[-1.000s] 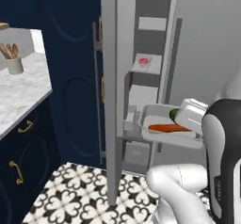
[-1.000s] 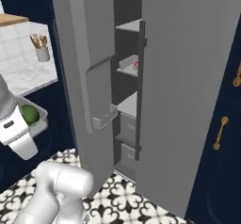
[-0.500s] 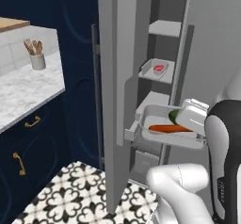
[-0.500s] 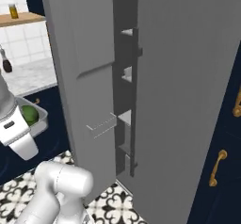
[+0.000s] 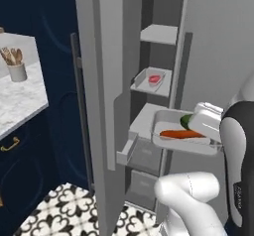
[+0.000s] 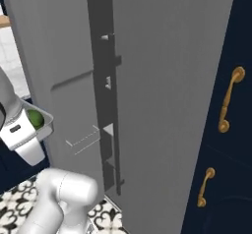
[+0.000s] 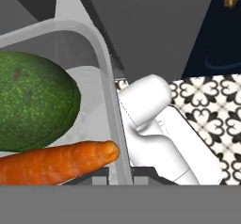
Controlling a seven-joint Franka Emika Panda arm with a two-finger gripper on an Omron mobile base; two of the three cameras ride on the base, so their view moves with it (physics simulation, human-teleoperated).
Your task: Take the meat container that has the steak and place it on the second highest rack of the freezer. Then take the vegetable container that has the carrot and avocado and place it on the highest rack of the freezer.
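- We hold the vegetable tray in front of the open freezer, level with a lower shelf, the carrot and avocado lying side by side inside it.
- The tool grips the tray by its rim; in the hand view the fingertips sit at the wall's foot, clenched on it, though the pads themselves are barely visible.
- The steak in its tray already rests on the second shelf from the top, so we judge the first half done.
- The top shelf stands bare and well above our tray; the step in hand is driving the base up to the freezer.
- To do it well, we keep the tray flat so the carrot does not roll, and afterwards raise it clear of the steak shelf's front edge before pushing inward.
- The door stands close on the left; we steer straight in, between it and the cabinet wall.
- We let go only once the tray's base sits fully on the shelf.
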